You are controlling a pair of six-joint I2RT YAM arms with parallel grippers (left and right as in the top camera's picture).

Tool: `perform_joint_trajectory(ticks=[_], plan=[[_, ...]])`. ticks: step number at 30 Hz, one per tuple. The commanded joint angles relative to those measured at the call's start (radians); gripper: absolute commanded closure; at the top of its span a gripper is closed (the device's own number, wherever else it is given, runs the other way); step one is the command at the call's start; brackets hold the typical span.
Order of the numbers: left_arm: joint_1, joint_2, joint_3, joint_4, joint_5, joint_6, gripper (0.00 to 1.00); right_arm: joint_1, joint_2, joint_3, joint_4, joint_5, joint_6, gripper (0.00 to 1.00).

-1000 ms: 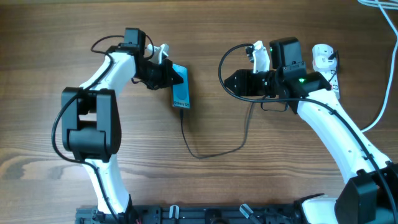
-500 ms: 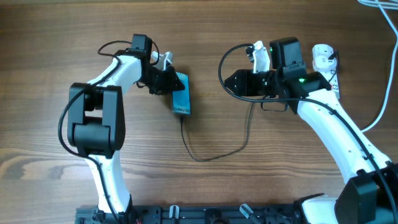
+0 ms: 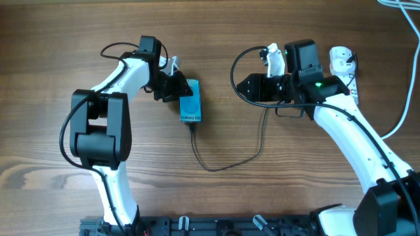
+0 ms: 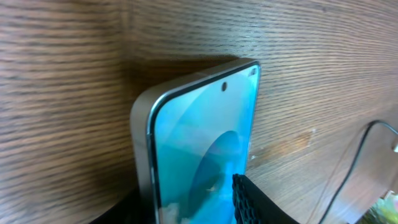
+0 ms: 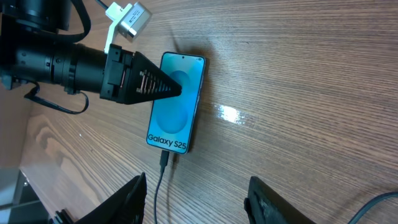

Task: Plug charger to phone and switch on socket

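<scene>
The phone (image 3: 191, 105) lies on the wooden table with its cyan screen up; it also shows in the right wrist view (image 5: 174, 106) and close up in the left wrist view (image 4: 199, 149). My left gripper (image 3: 176, 85) is part open at the phone's upper left edge, one finger over the screen (image 5: 155, 87). The charger (image 3: 216, 164), a thin black cable, loops across the table, and its plug tip (image 5: 163, 159) meets the phone's bottom edge. My right gripper (image 3: 241, 86) is open and empty to the right of the phone (image 5: 199, 199). The socket (image 3: 341, 60) lies at the far right, partly behind the right arm.
A white cord (image 3: 408, 72) runs along the table's right edge from the socket area. The right arm's black cable (image 3: 236, 65) arcs above the table between the grippers. The arm bases (image 3: 197, 226) stand at the front edge.
My left gripper has shifted slightly toward the front and turned the phone from a slant to nearly straight, closer to flat on the table. The right arm has not moved.
</scene>
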Motion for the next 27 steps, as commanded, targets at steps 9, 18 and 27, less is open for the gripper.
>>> perform_joint_trajectory(ticks=[9,18,27], plan=[[0.002,0.016,-0.015,-0.069,-0.389,-0.039,0.59,0.002,0.001,0.023,-0.007,0.015,-0.032,0.47],[0.002,-0.436,-0.009,-0.114,-0.483,-0.085,0.58,-0.079,-0.015,0.046,-0.064,0.018,-0.019,0.95],[0.002,-0.777,-0.010,-0.114,-0.483,-0.110,0.00,-0.455,-0.015,0.198,-0.185,0.017,-0.046,0.96]])
